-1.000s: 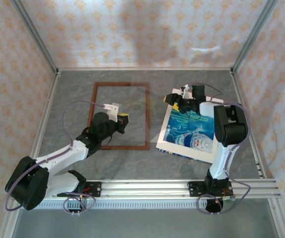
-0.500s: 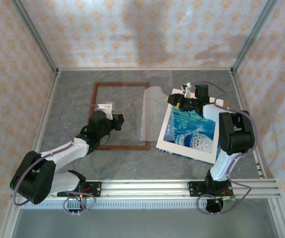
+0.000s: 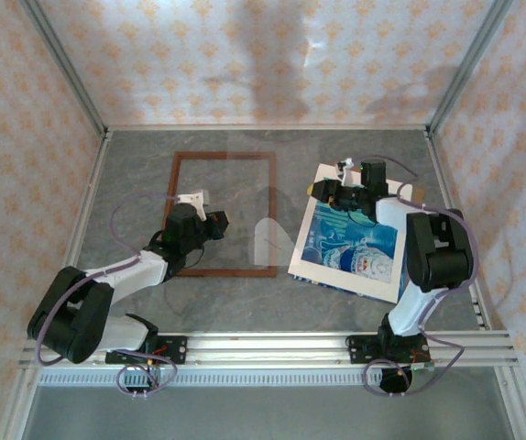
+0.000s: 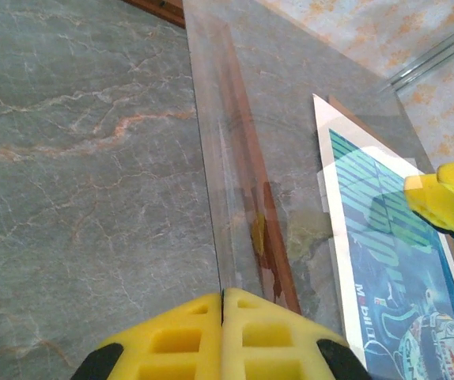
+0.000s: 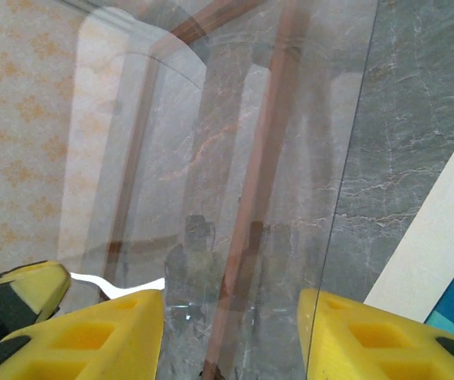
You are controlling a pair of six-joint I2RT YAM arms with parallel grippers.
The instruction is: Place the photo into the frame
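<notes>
Since a second ago, the clear pane [image 3: 265, 229] has swung up between the frame [image 3: 224, 156] and the photo [image 3: 355, 246], which lies flat to its right. The left claw [image 4: 222, 299] clamps the pane's edge. The right claw [image 5: 231, 317] has its pads apart. I judge this one-edge hold could slip and drop the pane.

The frame [image 3: 224, 155], thin reddish-brown wood, lies flat on the desk [image 3: 135, 174] left of centre, its long sides running away from the near edge, with grey desk showing inside it. The photo [image 3: 355, 247], teal-blue with a white figure, lies apart to its right, skewed and apparently flat.
</notes>
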